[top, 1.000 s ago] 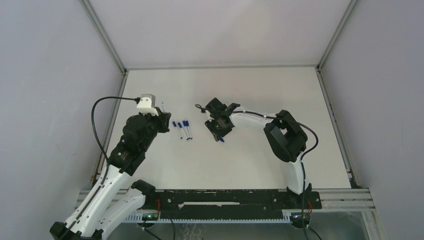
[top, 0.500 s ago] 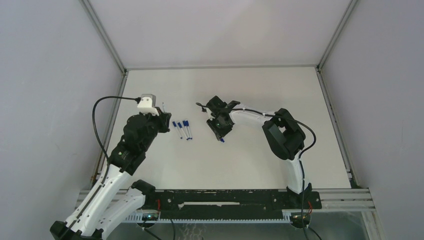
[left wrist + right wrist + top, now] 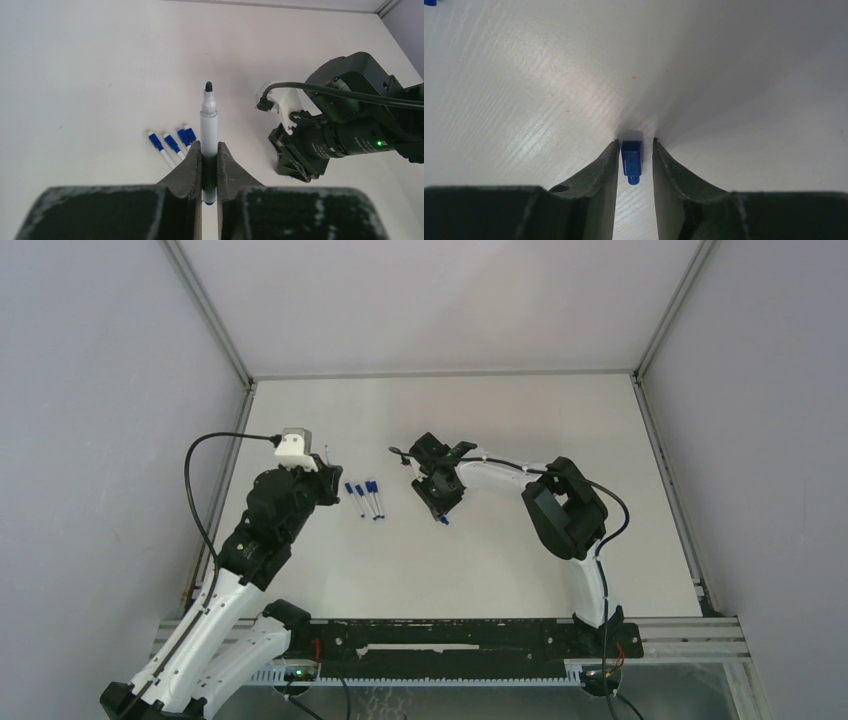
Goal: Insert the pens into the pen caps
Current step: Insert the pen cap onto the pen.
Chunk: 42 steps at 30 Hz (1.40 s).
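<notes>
The left hand [image 3: 209, 150] grips a bare pen [image 3: 208, 125] while the right hand [image 3: 635, 145], open, straddles a cap [image 3: 631, 159] on the desk [image 3: 524, 75], which it should next pinch squarely.

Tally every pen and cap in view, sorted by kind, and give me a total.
Capped pens lying on the table: 4
Uncapped pen clamped in the left tool: 1
Loose blue cap on the table, between the open jaws of the right tool: 1
Total: 6 pieces
</notes>
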Each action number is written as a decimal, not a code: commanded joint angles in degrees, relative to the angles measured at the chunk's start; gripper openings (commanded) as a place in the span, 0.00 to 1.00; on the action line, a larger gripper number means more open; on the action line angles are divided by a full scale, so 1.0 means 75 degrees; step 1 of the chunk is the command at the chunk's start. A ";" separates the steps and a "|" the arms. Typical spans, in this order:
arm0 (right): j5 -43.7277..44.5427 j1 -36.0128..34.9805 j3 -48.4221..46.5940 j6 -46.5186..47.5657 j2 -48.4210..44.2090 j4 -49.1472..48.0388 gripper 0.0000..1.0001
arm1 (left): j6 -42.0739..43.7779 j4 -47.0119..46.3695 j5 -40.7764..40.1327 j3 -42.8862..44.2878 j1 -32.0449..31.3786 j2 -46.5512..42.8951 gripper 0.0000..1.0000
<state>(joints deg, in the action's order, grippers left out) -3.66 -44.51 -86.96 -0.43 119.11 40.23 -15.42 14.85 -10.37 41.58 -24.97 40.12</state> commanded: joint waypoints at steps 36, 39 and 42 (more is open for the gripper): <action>-0.0051 -0.0104 0.0160 0.0036 -0.0120 0.0559 0.37 | 0.0099 -0.0094 -0.0038 0.0221 0.0048 -0.0005 0.00; -0.0028 -0.0119 0.0168 0.0037 -0.0114 0.0566 0.35 | 0.0099 -0.0105 -0.0015 0.0230 0.0048 0.0006 0.00; 0.0001 -0.0113 0.0157 0.0033 -0.0105 0.0577 0.32 | 0.0099 -0.0097 -0.0026 0.0233 0.0048 0.0003 0.00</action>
<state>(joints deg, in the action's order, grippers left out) -3.84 -44.80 -86.63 -0.30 118.89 41.30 -15.42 15.59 -10.35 41.58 -24.97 40.12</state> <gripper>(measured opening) 0.339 0.114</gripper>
